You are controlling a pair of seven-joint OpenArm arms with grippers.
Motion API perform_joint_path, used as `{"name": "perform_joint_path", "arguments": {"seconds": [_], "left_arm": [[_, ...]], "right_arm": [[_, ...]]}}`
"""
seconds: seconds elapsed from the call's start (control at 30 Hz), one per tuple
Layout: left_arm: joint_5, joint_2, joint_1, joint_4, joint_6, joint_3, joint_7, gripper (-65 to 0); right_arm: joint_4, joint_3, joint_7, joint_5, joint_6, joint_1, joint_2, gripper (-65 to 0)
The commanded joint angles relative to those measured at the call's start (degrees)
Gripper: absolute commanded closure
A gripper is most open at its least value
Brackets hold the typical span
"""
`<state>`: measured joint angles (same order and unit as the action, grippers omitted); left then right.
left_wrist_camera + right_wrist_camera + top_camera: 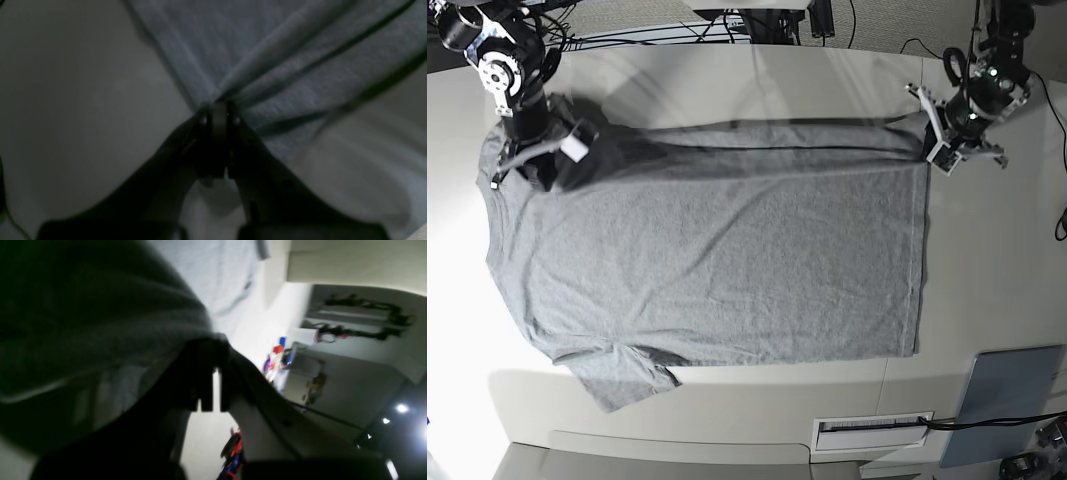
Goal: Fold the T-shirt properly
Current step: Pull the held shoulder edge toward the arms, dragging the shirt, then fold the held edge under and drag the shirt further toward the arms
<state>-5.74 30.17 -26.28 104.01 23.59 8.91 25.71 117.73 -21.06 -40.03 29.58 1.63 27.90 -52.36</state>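
Observation:
The heather-grey T-shirt (717,260) lies spread across the white table (992,270) with its plain side up and no lettering showing. Its far edge is lifted and stretched between both grippers. My left gripper (931,148) is shut on the far right corner of the hem. In the left wrist view the gripper (218,108) pinches gathered folds of shirt (283,66). My right gripper (551,165) is shut on the shirt's far left, around the shoulder or sleeve. In the right wrist view the fabric (100,323) drapes over the gripper (213,346). One sleeve (617,378) lies flat at the near left.
A flat grey-blue rigid panel (1009,402) lies at the near right corner. A white slotted plate (872,432) sits at the near edge. Cables (727,20) run along the far edge behind the table.

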Motion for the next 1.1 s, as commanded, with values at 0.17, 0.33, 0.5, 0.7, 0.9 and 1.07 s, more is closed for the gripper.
{"name": "perform_joint_path", "arguments": {"seconds": [0.17,0.33,0.5,0.7,0.9,1.07], "left_arm": [[1.25,0.76,4.94,-2.43,-5.53,-2.80,-0.59,0.0],[0.98,0.79,7.74,-4.26,-6.25,-2.78,-0.15,0.0],[0.98,0.66,9.03,-4.52,-6.27,-2.78,-0.15,0.0],[0.98,-1.05,9.33,-4.52,-6.21,-2.78,-0.20,0.0],[1.01,-2.91,10.38,-4.55,-6.05,-2.80,-0.24,0.0],[1.01,-2.91,11.56,-4.70,-6.01,-2.80,-0.20,0.0]], "right_arm": [[0.66,0.48,2.54,-1.53,-0.70,-2.84,-1.14,0.0],[0.66,0.48,3.89,-1.99,-0.72,-4.94,-1.11,0.0],[-0.42,0.48,5.29,-4.74,-0.74,-7.32,-0.09,0.0],[-7.89,0.37,7.65,-7.54,-0.76,-10.95,2.71,0.0],[-13.18,0.37,8.92,-10.19,-0.83,-15.28,4.87,0.0],[-15.96,0.37,10.19,-11.74,-2.71,-18.45,7.26,0.0]]}}
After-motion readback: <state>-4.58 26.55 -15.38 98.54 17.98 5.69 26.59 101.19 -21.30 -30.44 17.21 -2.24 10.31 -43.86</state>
